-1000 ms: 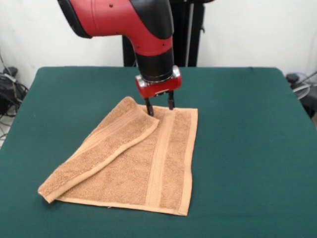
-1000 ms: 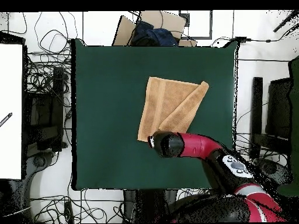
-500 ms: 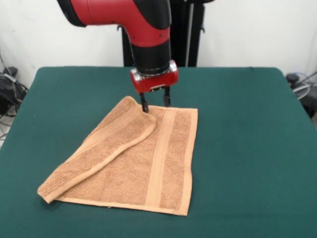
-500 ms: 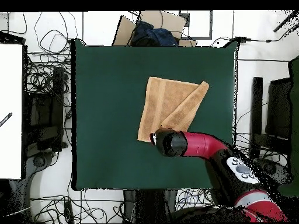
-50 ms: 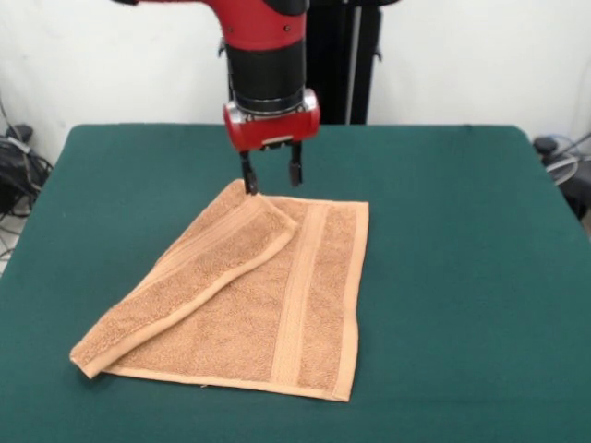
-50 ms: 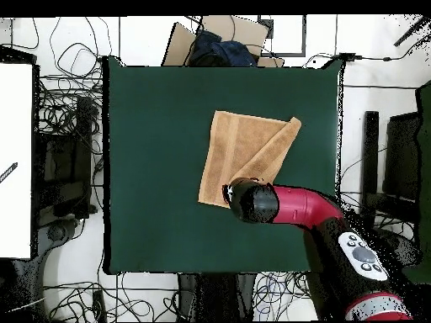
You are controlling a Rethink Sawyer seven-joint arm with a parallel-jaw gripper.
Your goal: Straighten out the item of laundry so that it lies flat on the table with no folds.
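Tangled black cables (image 6: 71,126) all around on a pale floor, thick on one side in the overhead view. Brown cardboard box (image 6: 220,34) with a dark blue bundle (image 6: 220,49) just past one edge. White panel (image 6: 15,160) beside the cables. Black upright post (image 5: 351,60) against a white wall (image 5: 480,55).

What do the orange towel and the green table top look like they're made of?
The towel looks like terry cloth: a nubby, matte, looped pile with flatter woven bands near its edges. The table top seems covered in a felt-like fabric, dark green, matte and even, with no shine or grain; what lies under it can't be seen.
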